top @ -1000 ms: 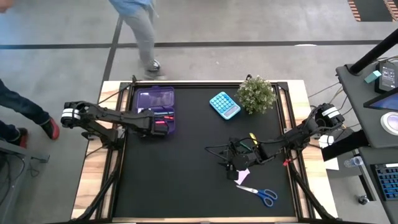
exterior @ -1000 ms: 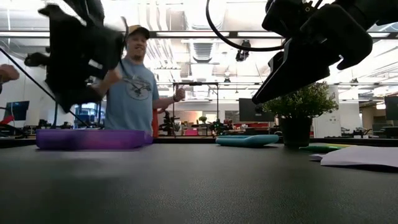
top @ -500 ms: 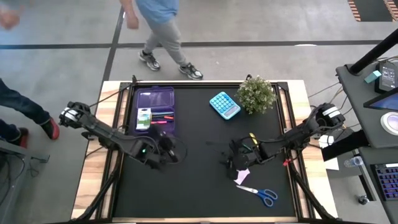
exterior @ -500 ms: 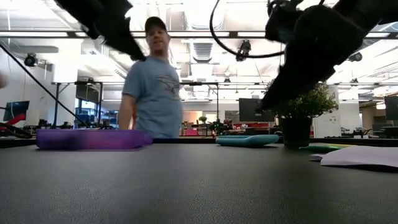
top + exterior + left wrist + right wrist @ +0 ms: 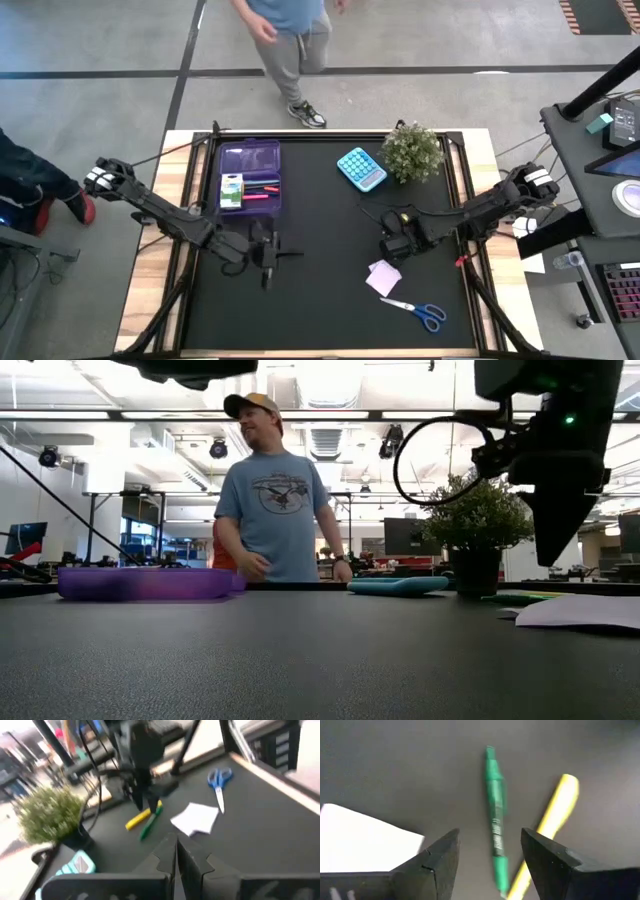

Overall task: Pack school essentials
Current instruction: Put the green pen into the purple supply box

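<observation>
My right gripper (image 5: 392, 247) hangs open over the table's right half and points down. In the right wrist view its fingers (image 5: 490, 834) stand on either side of a green pen (image 5: 495, 837) without touching it. A yellow pen (image 5: 550, 825) lies beside the green one, and the pale paper square (image 5: 365, 837) lies beside them. The blue-handled scissors (image 5: 420, 313) lie flat near the near edge. My left gripper (image 5: 290, 252) is shut and empty, left of the table's middle. A green-white pack (image 5: 231, 190) and pink pens (image 5: 262, 187) lie in the purple case (image 5: 250, 178).
A teal calculator (image 5: 361, 168) and a small potted plant (image 5: 412, 150) stand at the far edge, right of the case. A person (image 5: 275, 500) stands beyond the far edge. Bare black mat lies between the two grippers and along the near edge.
My left gripper has left the purple case and swung toward the near edge and the table's middle; the green-white pack now shows in the case. My right gripper has shifted from over the paper square toward the far-right, over the pens, and tipped to point down.
</observation>
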